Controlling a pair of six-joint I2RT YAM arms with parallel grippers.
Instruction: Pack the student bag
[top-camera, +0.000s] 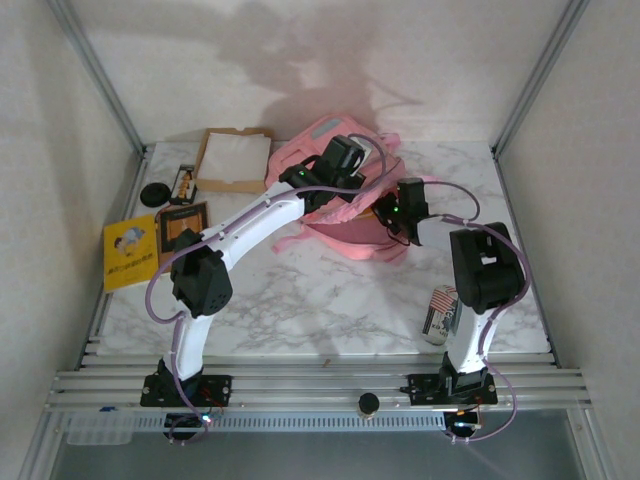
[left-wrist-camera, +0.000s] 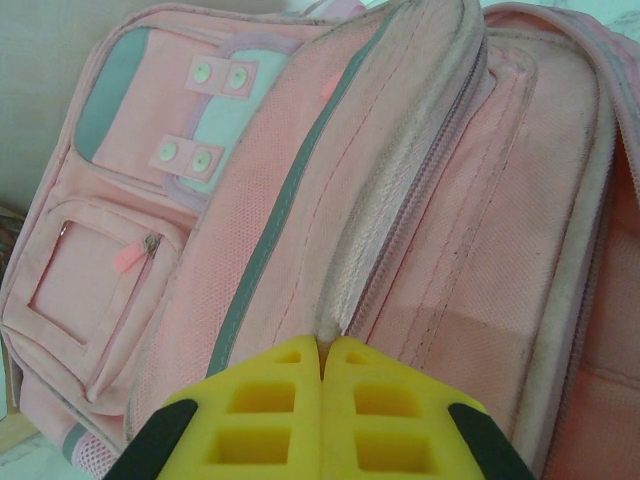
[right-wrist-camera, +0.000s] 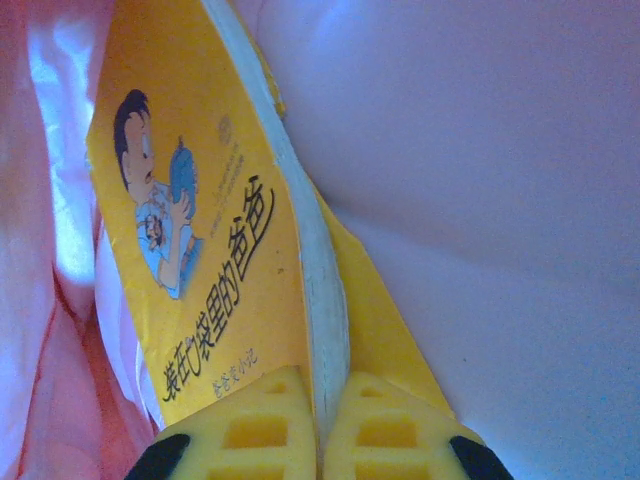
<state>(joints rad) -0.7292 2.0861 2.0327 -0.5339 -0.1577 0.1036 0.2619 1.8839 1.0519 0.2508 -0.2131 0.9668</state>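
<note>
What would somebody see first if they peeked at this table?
The big pink student bag jumps out first, at the back middle of the marble table. Next, the right gripper is shut on a bright yellow picture book with pink fabric around it, while the left gripper pinches the bag's zip edge.

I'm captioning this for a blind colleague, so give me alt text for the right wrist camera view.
The right end effector is shut on the edge of a yellow children's book with a cartoon boy and black Chinese lettering on its cover. Pink fabric of the student bag lies close on either side of the book.
</note>
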